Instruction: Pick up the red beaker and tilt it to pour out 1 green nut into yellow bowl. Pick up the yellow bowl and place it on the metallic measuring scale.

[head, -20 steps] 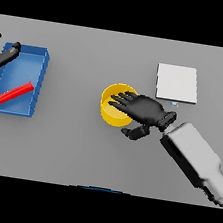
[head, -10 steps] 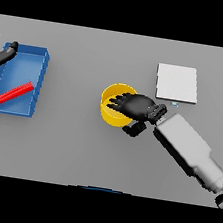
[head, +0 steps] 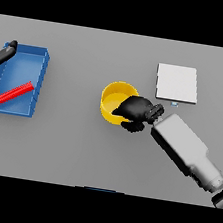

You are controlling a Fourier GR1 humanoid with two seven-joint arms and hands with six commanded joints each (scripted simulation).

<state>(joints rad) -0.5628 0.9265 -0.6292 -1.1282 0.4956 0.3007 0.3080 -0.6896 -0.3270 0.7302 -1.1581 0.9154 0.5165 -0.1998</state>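
Since a second ago your right hand [head: 136, 112] has slid left and closed in: back then its fingers were spread flat over the yellow bowl [head: 116, 99], now they're curled over the bowl's right rim, pinching it. The bowl itself hasn't shifted on the grey table [head: 77, 149]. The left hand hasn't really changed place.

Nearest to you, the right forearm comes in from the lower right and runs diagonally up-left to the wrist. The hand sits on the bowl's near-right edge, fingers draped over the rim into the inside, thumb below against the outer wall. So it's closed on the bowl, a narrow grip.

The bowl stands upright at the table's middle, its base on the table. You can't tell from this view whether a nut lies inside it.

Off to the left, level with the bowl, a blue tray [head: 39, 80] rests on the table. The red beaker [head: 14, 93] lies on its side in the tray, slanted, well apart from the bowl.

Farther back right, the metallic measuring scale [head: 177, 83] sits flat as a pale square plate, near the bowl but not touching.

Farthest left, your left hand [head: 4, 53] shows at the picture's edge over the tray's far-left corner; only part of it shows, so you can't tell its grip.
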